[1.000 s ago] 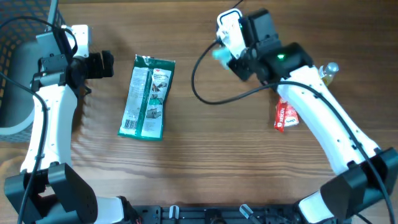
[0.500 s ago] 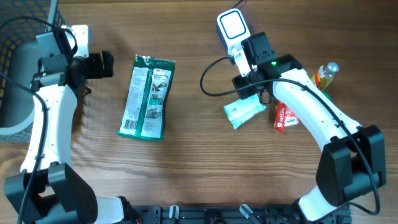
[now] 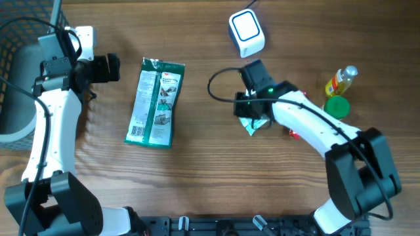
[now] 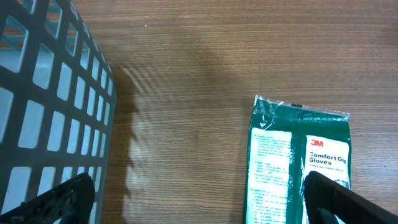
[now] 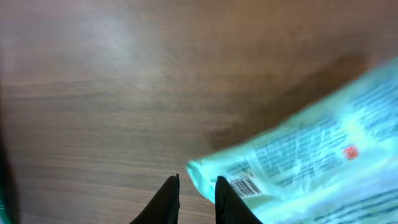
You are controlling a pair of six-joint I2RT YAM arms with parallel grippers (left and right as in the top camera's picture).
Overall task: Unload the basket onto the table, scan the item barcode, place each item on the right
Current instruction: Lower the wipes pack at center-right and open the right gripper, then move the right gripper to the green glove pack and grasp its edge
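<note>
Black-fingered right gripper (image 5: 193, 198): low over the tabletop (image 3: 197, 177), jaws drawn near together at the corner of a pale teal wipes packet (image 5: 292, 162). Whether they pinch it or only straddle it cannot be told.
Packet: on the wood under that gripper, its barcode (image 5: 244, 184) turned up beside the right fingertip.
Barcode scanner (image 3: 247, 31): white, square face, well apart from the packet.
Left gripper (image 4: 199, 208): spread wide, holding nothing, between a dark mesh basket (image 4: 43, 124) and a green 3M glove pack (image 4: 301, 162).
Yellow bottle (image 3: 341, 80) and green cap (image 3: 337, 107): right of the packet.
Status, as judged: nothing is at the scanner now. The packet must still be lifted and shown to it, or it is already scanned and set down.
</note>
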